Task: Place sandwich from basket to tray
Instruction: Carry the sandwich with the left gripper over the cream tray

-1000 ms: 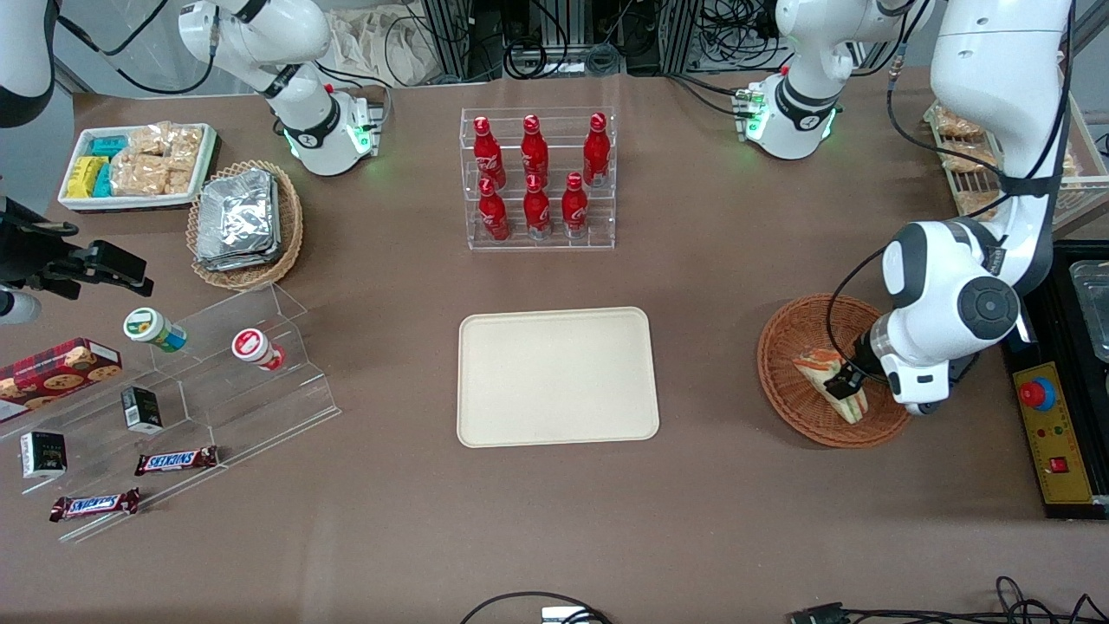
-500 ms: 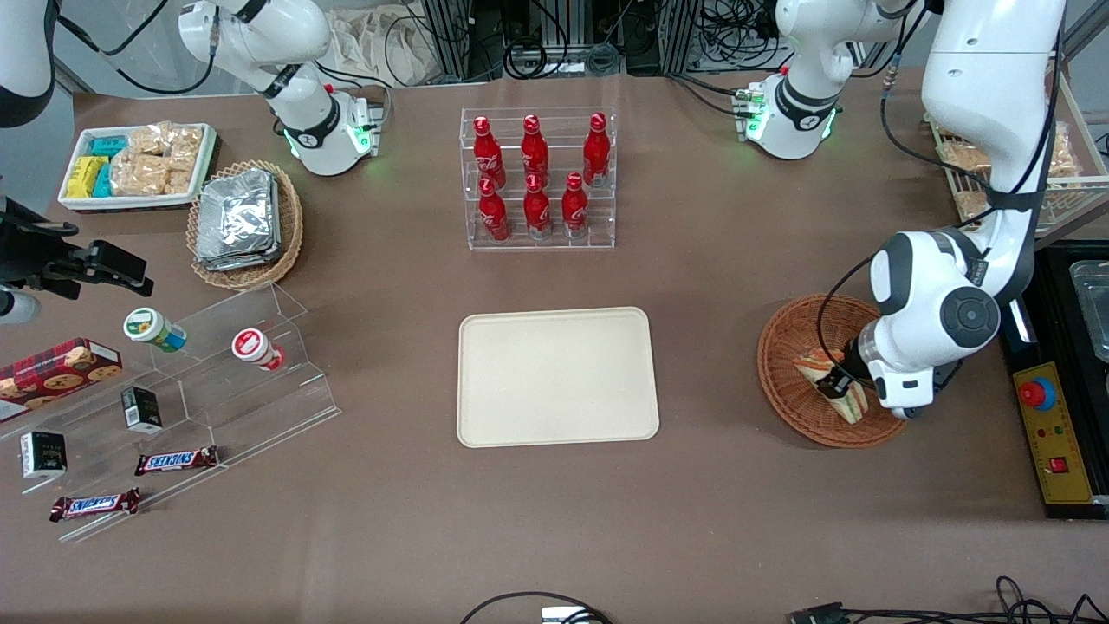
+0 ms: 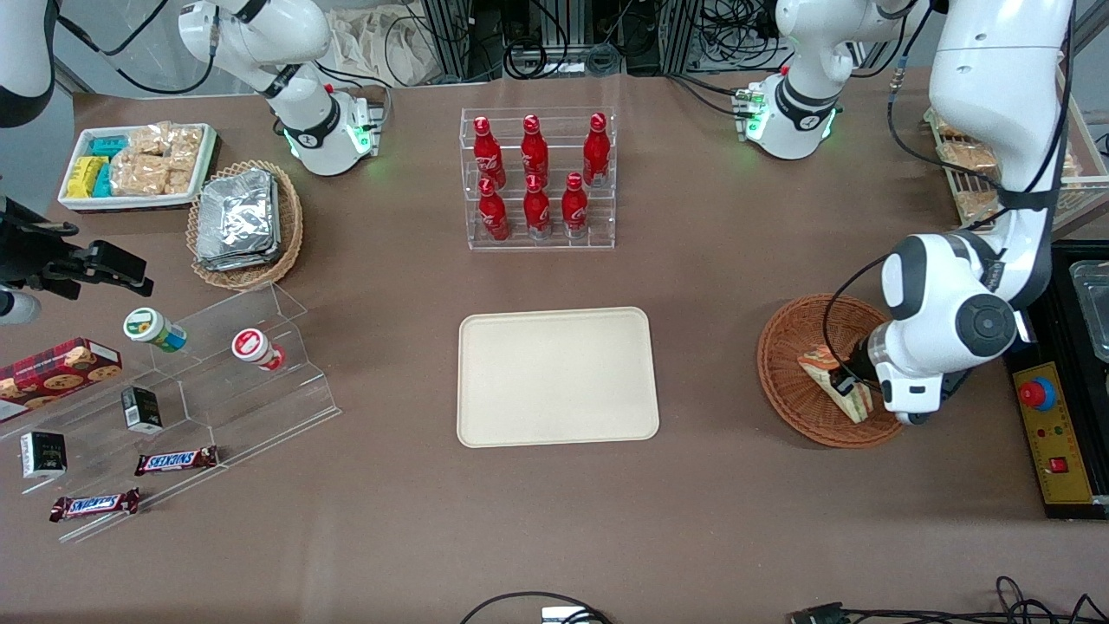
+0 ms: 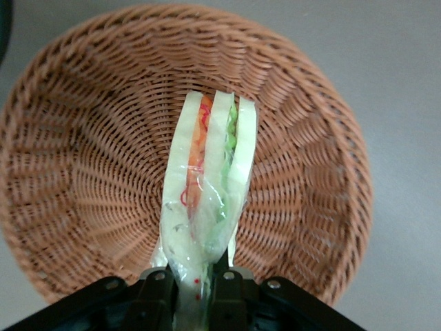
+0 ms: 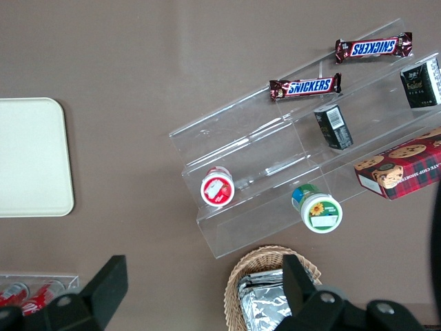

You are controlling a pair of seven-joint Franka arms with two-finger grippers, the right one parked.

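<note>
The wrapped sandwich [image 3: 833, 380] [image 4: 207, 200] is a pale wedge with orange and green filling stripes, standing on edge inside the reddish-brown wicker basket [image 3: 793, 381] [image 4: 89, 179]. My left gripper [image 3: 845, 381] [image 4: 196, 289] is down in the basket, shut on the sandwich's end, with a black finger pressed to each side of the wrap. The cream tray [image 3: 556, 376] [image 5: 31, 157] lies flat near the table's middle, toward the parked arm from the basket.
A clear rack of red bottles [image 3: 537, 178] stands farther from the front camera than the tray. A control box with a red button [image 3: 1053, 429] sits beside the basket at the working arm's end. A tiered acrylic stand with snacks [image 3: 182, 407] is at the parked arm's end.
The wrist and arm shifted slightly above the basket while the fingers closed on the sandwich; the sandwich is still inside the basket.
</note>
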